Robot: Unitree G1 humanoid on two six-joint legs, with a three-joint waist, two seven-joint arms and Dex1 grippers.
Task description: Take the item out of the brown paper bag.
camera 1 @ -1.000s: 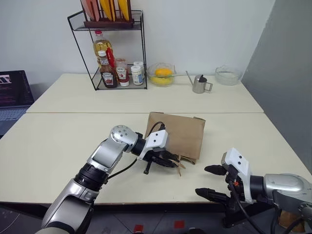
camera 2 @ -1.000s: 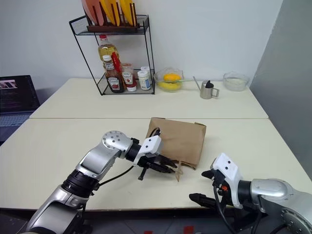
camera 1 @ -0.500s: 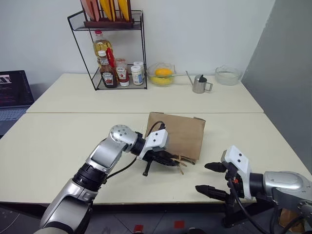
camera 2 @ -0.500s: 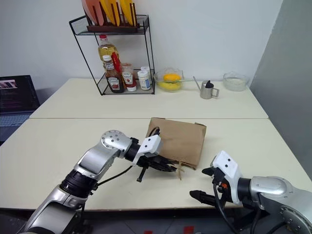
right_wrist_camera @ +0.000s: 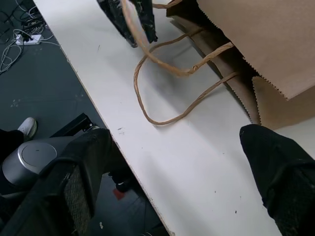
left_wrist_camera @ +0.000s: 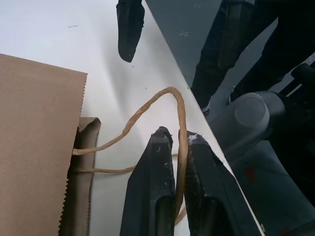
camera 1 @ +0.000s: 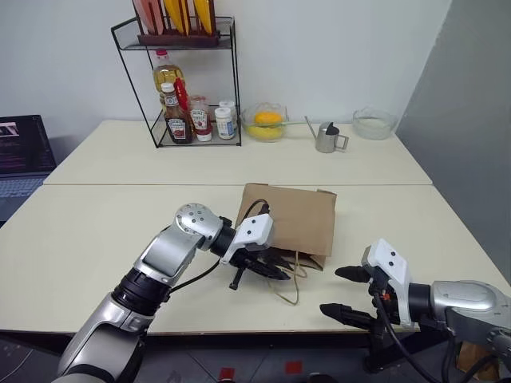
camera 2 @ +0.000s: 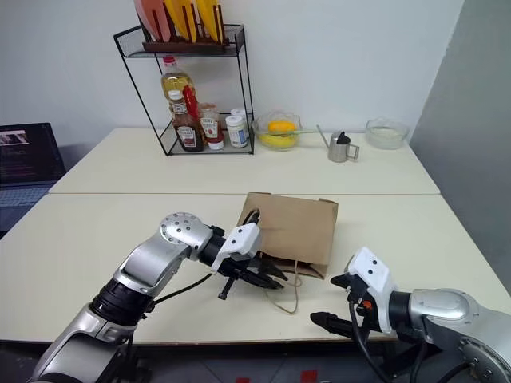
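1. A brown paper bag point(camera 1: 291, 217) lies flat near the middle of the near table point(camera 1: 96, 239), its open mouth facing the near edge

2. Two thin cord handles trail from the mouth toward the near edge; one cord handle point(left_wrist_camera: 147, 105) rises in a loop, the other lies slack on the table

3. The left tool point(camera 1: 270, 270) sits just in front of the bag's mouth, pointing right; in the left wrist view its two black fingers point(left_wrist_camera: 152, 196) are almost pressed together, pinching the raised cord between them

4. The right tool point(camera 1: 339, 294) hovers over the near edge of the table, to the right of the bag and apart from it, its fingers spread wide and holding nothing

5. The item to be taken out cannot be seen; judged from that, it is probably inside the bag, though the bag's inside is hidden

6. Progress, as a judgement: the task is at an early stage. The bag has been taken by a handle, but its mouth looks nearly flat and nothing has come out

7. What seems left: lift or spread the mouth, reach in with the free right tool, grip the item and draw it clear onto the table

8. At the far side stand a wire rack point(camera 1: 180, 76) of bottles and a glass bowl point(camera 1: 265, 122) of yellow fruit, both well apart from the bag
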